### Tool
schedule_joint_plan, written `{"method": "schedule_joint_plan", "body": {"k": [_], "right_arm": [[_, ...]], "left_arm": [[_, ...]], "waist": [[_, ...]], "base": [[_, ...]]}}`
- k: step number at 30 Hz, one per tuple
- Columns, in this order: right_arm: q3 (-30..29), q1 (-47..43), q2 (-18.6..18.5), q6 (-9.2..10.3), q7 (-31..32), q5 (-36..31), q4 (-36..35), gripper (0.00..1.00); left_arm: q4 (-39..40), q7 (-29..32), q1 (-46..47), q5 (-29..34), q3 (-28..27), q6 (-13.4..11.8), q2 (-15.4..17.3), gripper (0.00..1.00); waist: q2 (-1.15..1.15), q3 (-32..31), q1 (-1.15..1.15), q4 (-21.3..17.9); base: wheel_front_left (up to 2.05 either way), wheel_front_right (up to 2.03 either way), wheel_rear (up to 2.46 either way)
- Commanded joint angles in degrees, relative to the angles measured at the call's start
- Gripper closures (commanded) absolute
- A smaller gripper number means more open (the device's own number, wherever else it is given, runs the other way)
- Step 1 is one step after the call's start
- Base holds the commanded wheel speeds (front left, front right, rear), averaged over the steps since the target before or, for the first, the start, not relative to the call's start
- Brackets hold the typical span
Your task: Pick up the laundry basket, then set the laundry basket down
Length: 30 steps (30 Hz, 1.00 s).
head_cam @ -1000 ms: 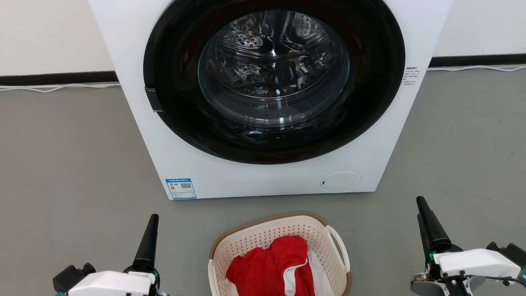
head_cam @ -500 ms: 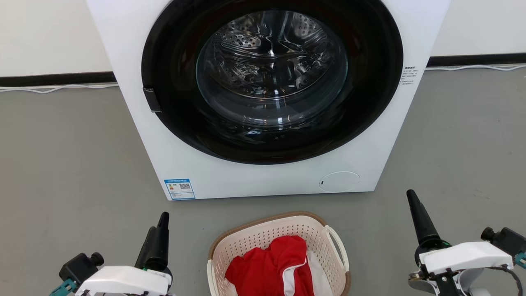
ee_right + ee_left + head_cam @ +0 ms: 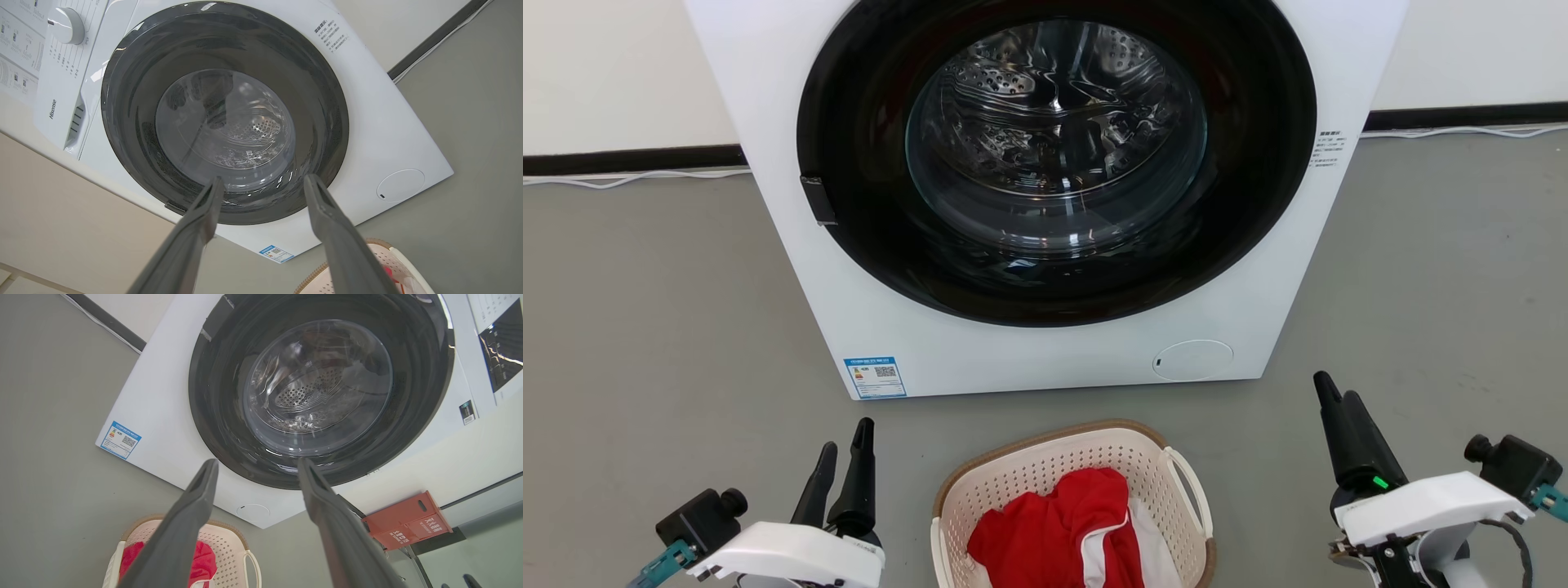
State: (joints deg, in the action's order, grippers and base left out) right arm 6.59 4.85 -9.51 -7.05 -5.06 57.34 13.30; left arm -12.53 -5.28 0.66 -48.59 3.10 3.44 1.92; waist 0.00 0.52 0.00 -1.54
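Observation:
The cream perforated laundry basket (image 3: 1029, 478) with a brown rim stands on the grey floor in front of the washer, red and white clothes inside it. It also shows low in the left wrist view (image 3: 226, 547) and at the bottom right of the right wrist view (image 3: 392, 255). My left gripper (image 3: 843, 451) hangs open to the basket's left, fingers pointing at the washer, nothing between them. On the basket's right my right gripper (image 3: 1331, 392) is open and empty too. Neither touches the basket.
A white front-loading washer (image 3: 1045, 359) with a dark round door (image 3: 1054, 163) shut stands just behind the basket. A white cable (image 3: 629, 175) runs along the wall base. A red box (image 3: 408, 526) sits by the wall in the left wrist view.
Both wrists have rolled, so each gripper's two fingers now show apart. The left gripper has moved right toward the basket; the right gripper has shifted left and farther up the view.

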Motion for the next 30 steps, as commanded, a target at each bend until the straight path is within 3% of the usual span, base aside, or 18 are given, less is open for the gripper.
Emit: {"method": "schedule_joint_plan", "body": {"k": [1,30], "right_arm": [[1.0,2.8,-1.1,-0.25,-1.0,-1.7,-1.7,0.00],[4.9,4.2,-3.5,-0.35,-5.7,-17.5,-0.6,0.00]], "left_arm": [[2.0,-0.8,3.3,1.9,-0.6,-0.5,0.4,0.00],[5.2,-5.5,3.9,18.4,2.2,-2.6,0.7,0.00]], "waist": [[0.00,0.0,0.00,0.0],[0.00,0.2,0.00,-1.0]], "base": [[0.00,0.00,0.00],[0.00,0.00,0.00]]}}
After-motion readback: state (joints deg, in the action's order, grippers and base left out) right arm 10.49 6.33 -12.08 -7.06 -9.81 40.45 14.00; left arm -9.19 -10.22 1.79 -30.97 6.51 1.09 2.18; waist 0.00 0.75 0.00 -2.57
